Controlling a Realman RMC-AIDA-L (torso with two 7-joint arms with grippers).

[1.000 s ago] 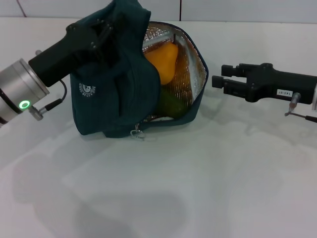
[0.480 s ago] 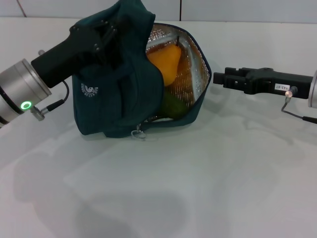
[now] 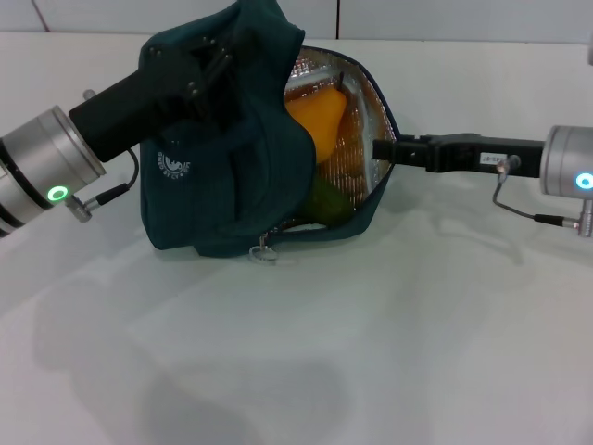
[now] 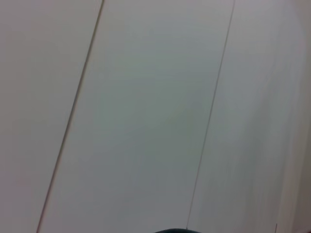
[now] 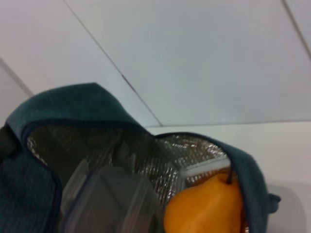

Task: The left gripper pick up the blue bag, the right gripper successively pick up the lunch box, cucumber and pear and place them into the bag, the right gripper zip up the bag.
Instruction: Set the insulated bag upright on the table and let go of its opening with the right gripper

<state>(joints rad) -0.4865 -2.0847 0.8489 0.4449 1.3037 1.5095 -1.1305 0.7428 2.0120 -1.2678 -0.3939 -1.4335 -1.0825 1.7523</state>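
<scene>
Head view: left tool (image 3: 199, 69) is gripping the bag (image 3: 232, 185) by its top; right tool (image 3: 384, 148), its state unreadable, is touching the bag's open rim beside the pear (image 3: 320, 120).

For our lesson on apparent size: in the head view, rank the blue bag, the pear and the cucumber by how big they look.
1. blue bag, by far the largest.
2. pear.
3. cucumber, mostly hidden in the bag, so only its visible part counts.

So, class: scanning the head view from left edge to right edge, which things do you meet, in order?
Left gripper → blue bag → pear → right gripper.
</scene>
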